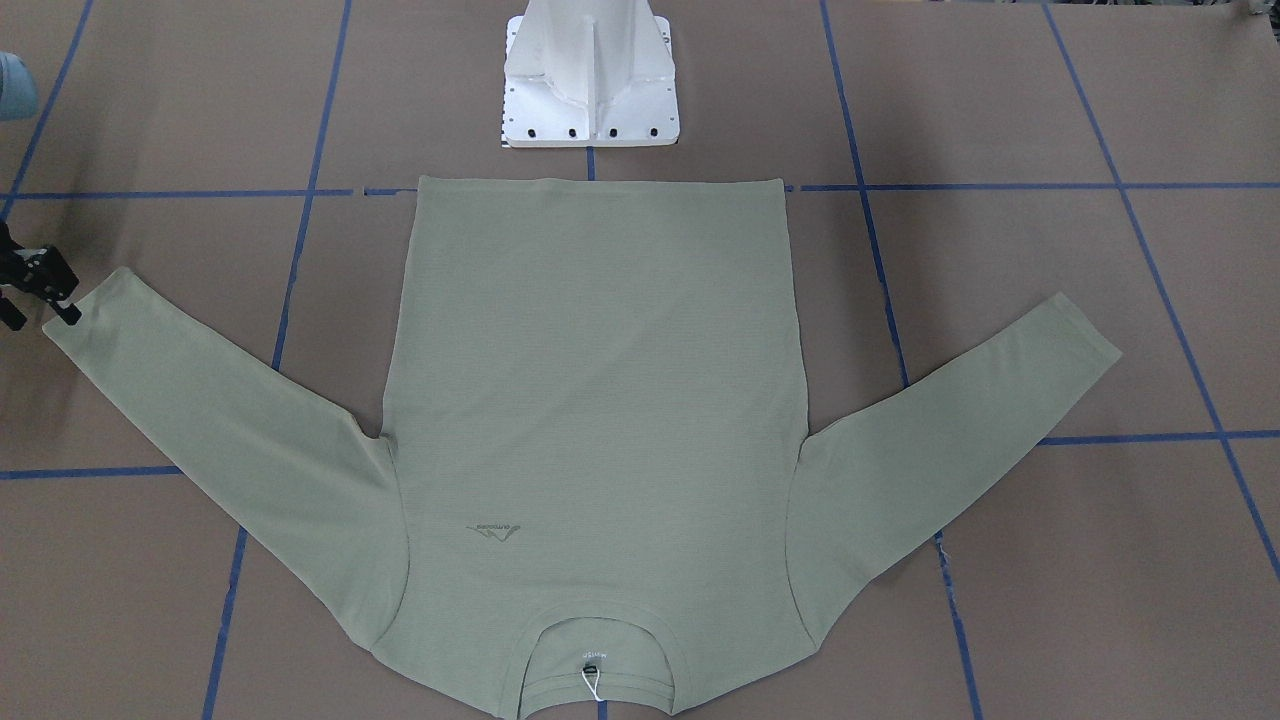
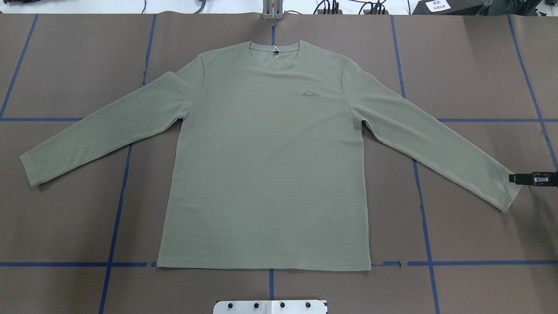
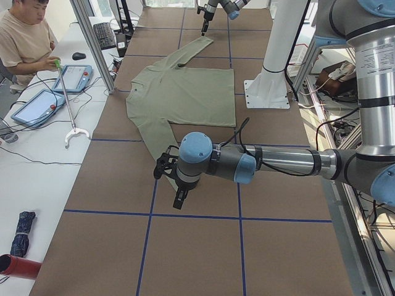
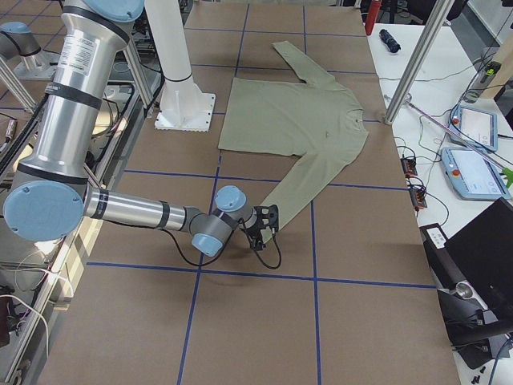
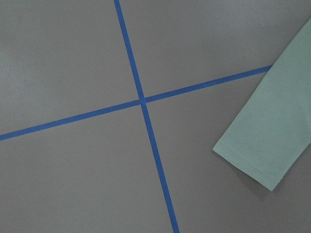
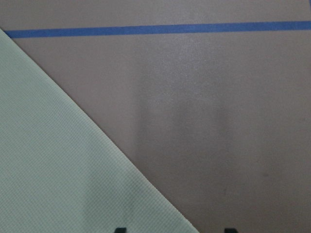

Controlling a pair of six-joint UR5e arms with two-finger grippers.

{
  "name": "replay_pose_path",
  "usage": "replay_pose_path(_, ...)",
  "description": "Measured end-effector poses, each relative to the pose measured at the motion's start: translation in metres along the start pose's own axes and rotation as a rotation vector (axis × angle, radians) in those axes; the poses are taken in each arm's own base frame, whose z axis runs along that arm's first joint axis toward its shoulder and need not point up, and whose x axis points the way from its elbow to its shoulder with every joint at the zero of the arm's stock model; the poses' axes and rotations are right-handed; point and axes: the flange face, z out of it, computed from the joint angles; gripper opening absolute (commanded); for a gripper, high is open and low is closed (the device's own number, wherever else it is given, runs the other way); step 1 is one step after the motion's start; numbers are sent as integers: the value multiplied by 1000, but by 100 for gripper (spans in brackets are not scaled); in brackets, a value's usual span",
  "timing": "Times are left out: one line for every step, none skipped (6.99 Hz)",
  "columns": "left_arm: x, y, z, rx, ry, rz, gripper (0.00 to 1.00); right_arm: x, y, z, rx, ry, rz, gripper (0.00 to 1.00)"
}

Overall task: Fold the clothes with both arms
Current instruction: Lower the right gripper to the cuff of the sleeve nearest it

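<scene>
Now R gripper point(image 2: 515, 178) is hovering, jaws apart, at shirt point(image 2: 266, 165) cuff point(image 2: 505, 194), 3 o'clock; should be sliding deeper before pinching. L gripper point(image 3: 179, 198): empty, high above the table; can't tell whether it's open or closed.

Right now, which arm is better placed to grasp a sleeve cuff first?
Right. The right pincer sits low at a cuff of the shirt, open over the sleeve edge in its wrist view. The left pincer seems higher, and its wrist view shows the other cuff off to one side.
</scene>
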Motion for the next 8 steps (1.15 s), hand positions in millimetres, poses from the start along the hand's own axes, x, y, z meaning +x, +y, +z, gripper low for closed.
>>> replay_pose_path(0, 0, 0, 0, 0, 1, 100, 1, 1, 1, -2, 3, -1, 72)
replay_pose_path(0, 1, 0, 0, 0, 3, 100, 1, 2, 3, -5, 5, -2, 71)
replay_pose_path(0, 1, -1, 1, -1, 4, 100, 2, 3, 5, -9, 7, -2, 70)
replay_pose_path(0, 2, -2, 3, -1, 5, 100, 2, 4, 6, -13, 8, -3, 68)
replay_pose_path(0, 2, -2, 3, -1, 5, 100, 3, 4, 8, -16, 9, -3, 67)
replay_pose_path(0, 2, -2, 3, -1, 5, 100, 3, 4, 11, -19, 11, -4, 63)
replay_pose_path(0, 2, -2, 3, -1, 5, 100, 3, 4, 12, -20, 11, -5, 50)
replay_pose_path(0, 2, -2, 4, -1, 5, 100, 3, 5, 12, -20, 11, -5, 17)
